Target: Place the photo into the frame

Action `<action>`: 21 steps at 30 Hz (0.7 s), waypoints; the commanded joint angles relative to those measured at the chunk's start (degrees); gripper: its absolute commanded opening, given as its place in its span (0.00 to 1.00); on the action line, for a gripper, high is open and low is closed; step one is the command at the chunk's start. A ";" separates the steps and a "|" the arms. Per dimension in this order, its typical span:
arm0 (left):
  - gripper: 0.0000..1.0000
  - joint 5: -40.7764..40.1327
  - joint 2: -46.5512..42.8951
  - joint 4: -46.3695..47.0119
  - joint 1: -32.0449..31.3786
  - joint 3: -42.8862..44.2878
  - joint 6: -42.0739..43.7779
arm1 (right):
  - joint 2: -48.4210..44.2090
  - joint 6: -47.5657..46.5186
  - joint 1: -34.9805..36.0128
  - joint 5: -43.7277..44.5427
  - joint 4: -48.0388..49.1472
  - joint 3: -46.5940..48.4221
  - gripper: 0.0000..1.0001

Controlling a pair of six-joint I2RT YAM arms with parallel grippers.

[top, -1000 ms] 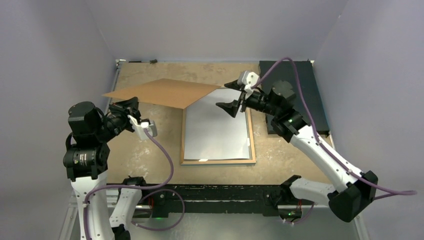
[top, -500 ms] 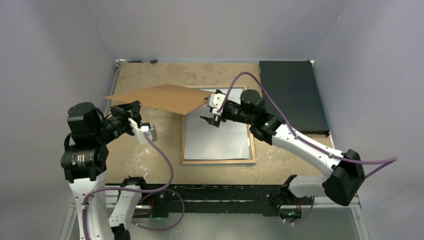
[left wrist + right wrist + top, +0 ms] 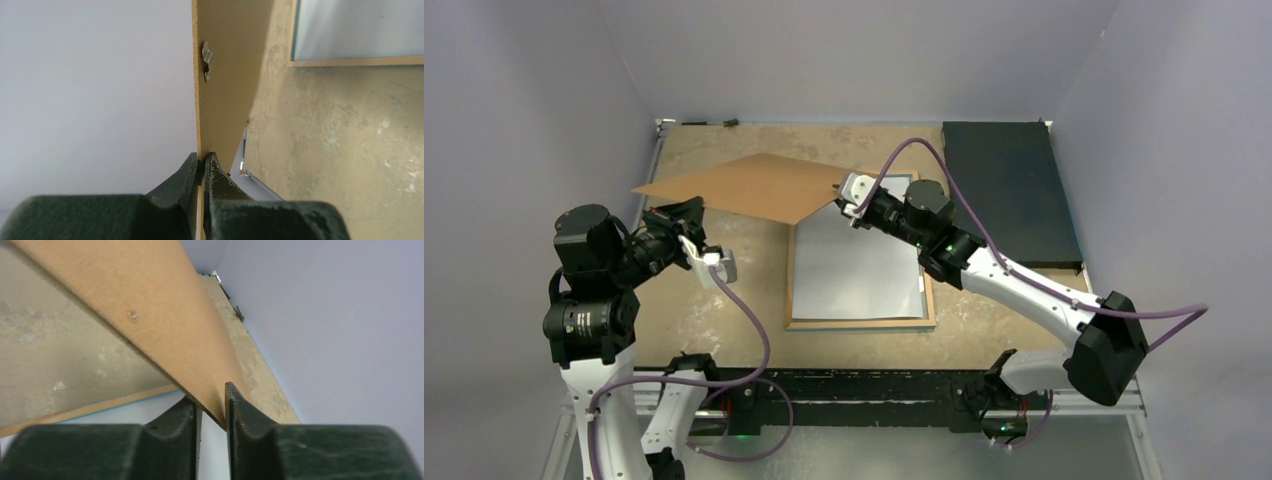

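While the left gripper pinches one edge of the stiff brown backing board and the right gripper straddles the opposite corner, perhaps not clamped, the white-backed paper photo, likely light and floppy, lies inside the tan-rimmed rectangular frame, best lifted by an edge.

The left arm stood folded upright, its tool pinched tight on the brown board's edge. The right arm reached far forward and leftward, its tool narrowly straddling the board's opposite corner; I couldn't tell whether it gripped.
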 commanded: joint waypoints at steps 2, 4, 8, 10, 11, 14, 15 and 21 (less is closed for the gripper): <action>0.00 3.59 -1.16 12.36 0.11 -0.12 -2.56 | -2.77 1.22 0.95 -3.30 -0.95 2.08 0.13; 0.00 3.05 -1.65 18.62 0.11 -1.86 -7.01 | -3.00 2.42 1.02 -5.95 -4.28 3.53 0.06; 0.05 0.54 -2.86 31.86 0.10 -6.25 -16.49 | -4.55 7.70 1.19 -8.02 -6.46 4.84 0.00; 0.16 -1.20 -3.00 38.47 0.13 -7.73 -21.60 | -5.46 13.19 1.20 -8.19 -5.71 5.58 0.00; 0.32 -2.42 -3.03 42.56 0.12 -8.35 -24.88 | -5.82 15.81 1.19 -8.37 -5.37 6.24 0.00; 0.63 -6.82 -2.82 53.40 0.16 -9.27 -34.65 | -6.89 23.60 1.13 -7.87 -3.79 7.67 0.00; 0.69 -8.79 -2.62 57.28 0.14 -9.23 -39.41 | -7.13 25.93 1.14 -7.34 -3.41 8.18 0.00; 0.76 -19.78 0.86 61.23 0.11 -4.13 -51.60 | -4.54 36.59 1.00 -7.81 -8.72 12.68 0.00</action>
